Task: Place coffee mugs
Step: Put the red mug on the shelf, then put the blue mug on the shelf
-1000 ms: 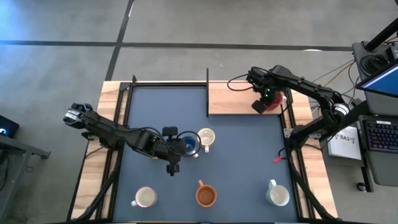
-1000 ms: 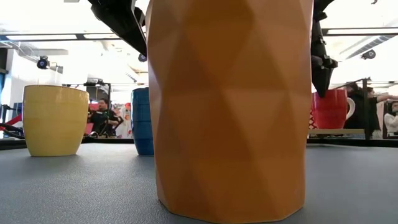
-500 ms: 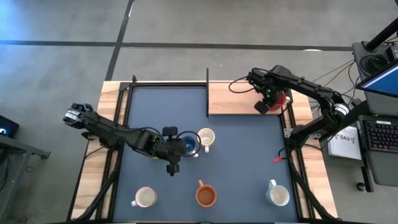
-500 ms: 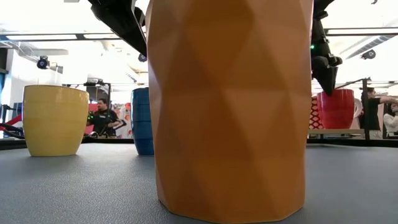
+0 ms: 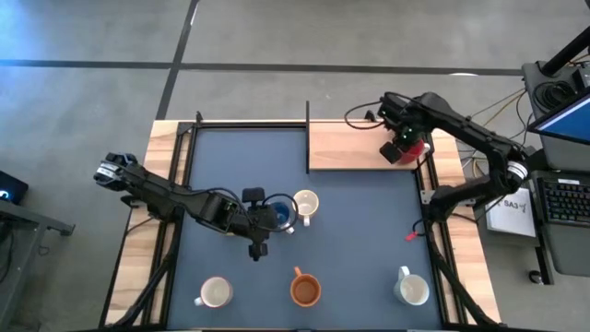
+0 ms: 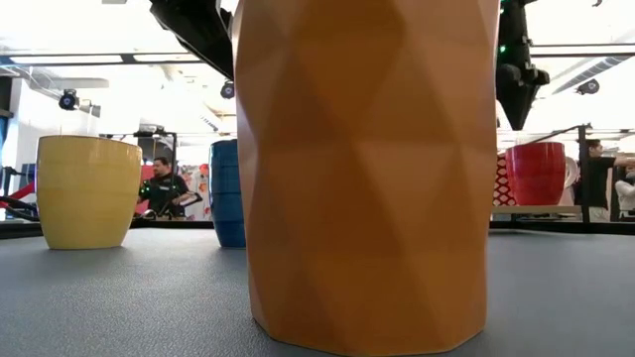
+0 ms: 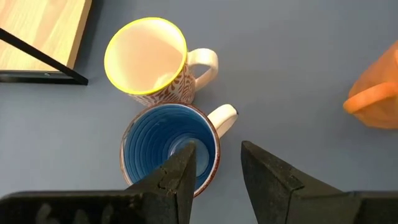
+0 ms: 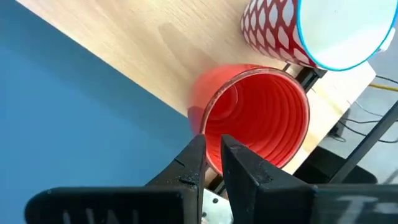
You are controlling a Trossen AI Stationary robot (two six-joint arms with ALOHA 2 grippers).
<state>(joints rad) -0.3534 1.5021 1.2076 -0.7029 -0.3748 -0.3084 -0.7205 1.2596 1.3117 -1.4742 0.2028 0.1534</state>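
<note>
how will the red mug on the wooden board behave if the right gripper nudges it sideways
The red mug looks rigid and glazed, so it would probably slide on the smooth wooden board rather than tip. It stands near the board's edge, so a push outward might drop and chip it.
</note>
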